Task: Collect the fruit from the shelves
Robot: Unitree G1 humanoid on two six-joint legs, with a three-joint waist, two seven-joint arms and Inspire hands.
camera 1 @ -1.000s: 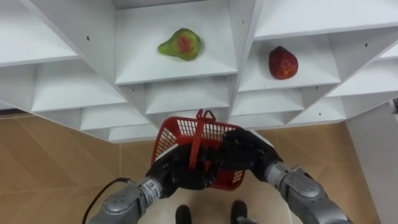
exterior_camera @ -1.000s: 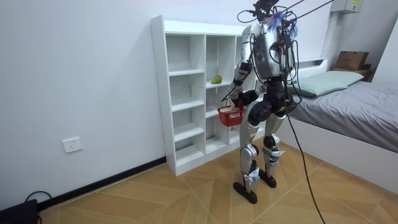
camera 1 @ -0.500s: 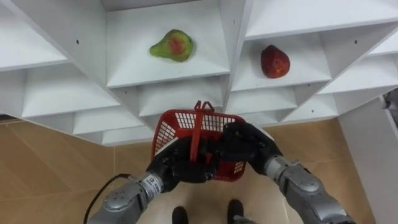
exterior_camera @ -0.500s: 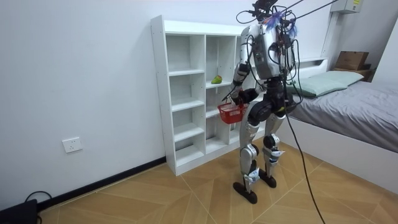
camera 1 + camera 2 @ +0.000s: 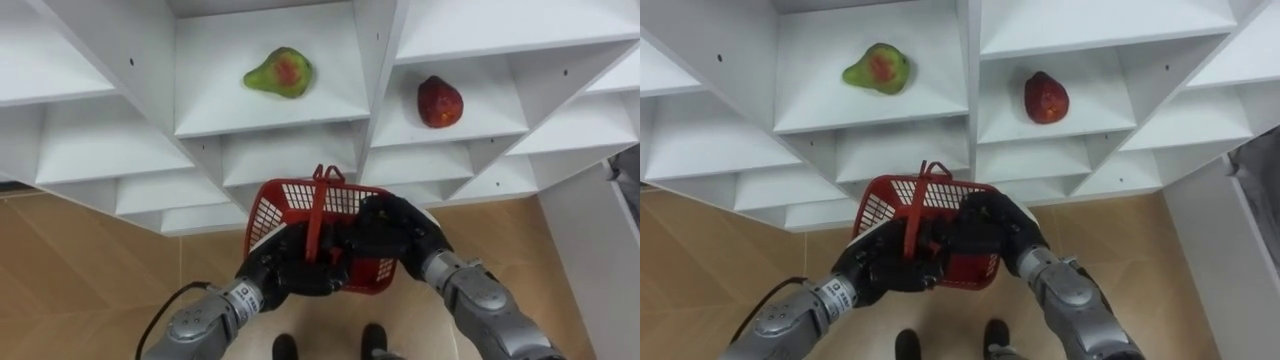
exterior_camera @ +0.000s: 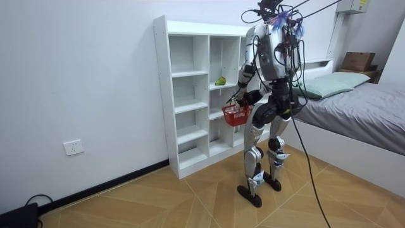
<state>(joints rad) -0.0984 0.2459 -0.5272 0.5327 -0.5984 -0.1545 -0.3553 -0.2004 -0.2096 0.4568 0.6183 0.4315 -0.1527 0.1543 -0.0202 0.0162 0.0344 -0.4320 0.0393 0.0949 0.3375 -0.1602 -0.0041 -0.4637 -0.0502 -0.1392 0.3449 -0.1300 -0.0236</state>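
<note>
The pear (image 5: 280, 72) and the red fruit (image 5: 439, 102) lay uncollected on the far closet shelves (image 5: 335, 100). The left hand (image 5: 297, 273) and the right hand (image 5: 388, 234) both gripped the near red basket (image 5: 275, 215).

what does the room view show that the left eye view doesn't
Room view adds: the bed, a wall socket and the robot standing upright before the shelf. Left eye view adds: a red fruit in the compartment to the right of the pear, plus the left hand curled on the handle of the basket and the right hand against it. Both share: the shelf, the pear and the basket.
</note>
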